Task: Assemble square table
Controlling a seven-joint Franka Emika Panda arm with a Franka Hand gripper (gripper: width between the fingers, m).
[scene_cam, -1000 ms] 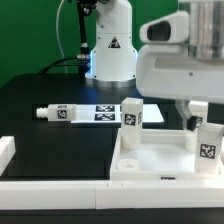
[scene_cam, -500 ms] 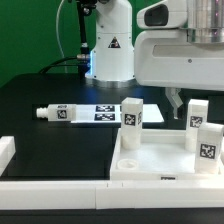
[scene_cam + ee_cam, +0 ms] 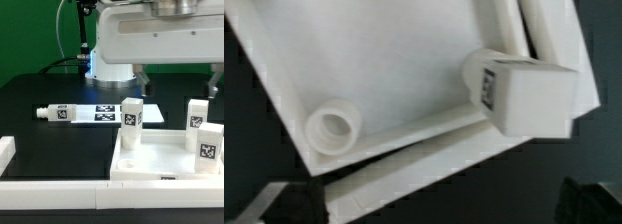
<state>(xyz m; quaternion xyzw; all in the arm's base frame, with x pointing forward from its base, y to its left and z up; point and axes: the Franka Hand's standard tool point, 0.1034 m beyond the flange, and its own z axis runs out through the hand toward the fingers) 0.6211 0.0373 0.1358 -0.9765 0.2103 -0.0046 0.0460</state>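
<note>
The arm has lifted away from the back corner of the white plastic square slab with the raised rim (image 3: 165, 160), and its gripper (image 3: 178, 82) now hangs above the slab with the jaws spread wide and nothing between them; a moment ago they were down around the short chunky white leg with the black-and-white tag (image 3: 197, 114) at that corner. That leg now stands upright on its own, apart from the jaws, which I take to mean it has been let go in its socket. Two more tagged white legs stand upright on the slab: one (image 3: 131, 124) at the corner nearest the flat white marker board (image 3: 103, 113), and one (image 3: 206, 146) just in front of the released leg. A fourth white leg (image 3: 57, 113) lies on its side on the black desk (image 3: 50, 140), just beyond the marker board from the slab. The wrist view looks down on the slab (image 3: 384, 70), showing one standing leg (image 3: 530, 95) and one round corner socket (image 3: 336, 127) that is empty. So I would say three legs are in place and the lying leg is the one left to fetch for that open socket.
</note>
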